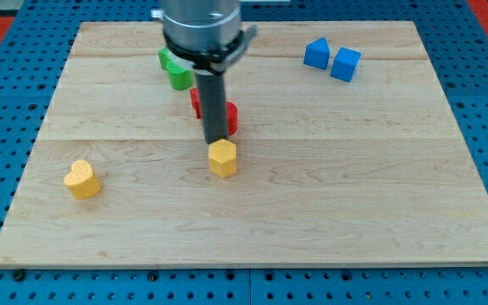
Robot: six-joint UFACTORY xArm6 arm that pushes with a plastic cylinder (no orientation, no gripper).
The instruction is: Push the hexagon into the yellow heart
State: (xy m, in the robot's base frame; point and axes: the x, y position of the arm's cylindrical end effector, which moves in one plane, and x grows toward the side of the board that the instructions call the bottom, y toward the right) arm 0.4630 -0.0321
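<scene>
A yellow hexagon block [223,158] lies near the middle of the wooden board. A yellow heart block [82,180] lies at the view's left, well apart from the hexagon. My tip [216,141] stands just above the hexagon's top edge in the view, at or very near contact with it. The dark rod rises from there to the arm's grey body [200,25] at the view's top.
A red block [229,114] lies partly hidden behind the rod. A green block [174,70] lies above it, partly under the arm. Two blue blocks [316,53] [345,64] sit at the view's top right. The board's edge [252,264] runs along the bottom.
</scene>
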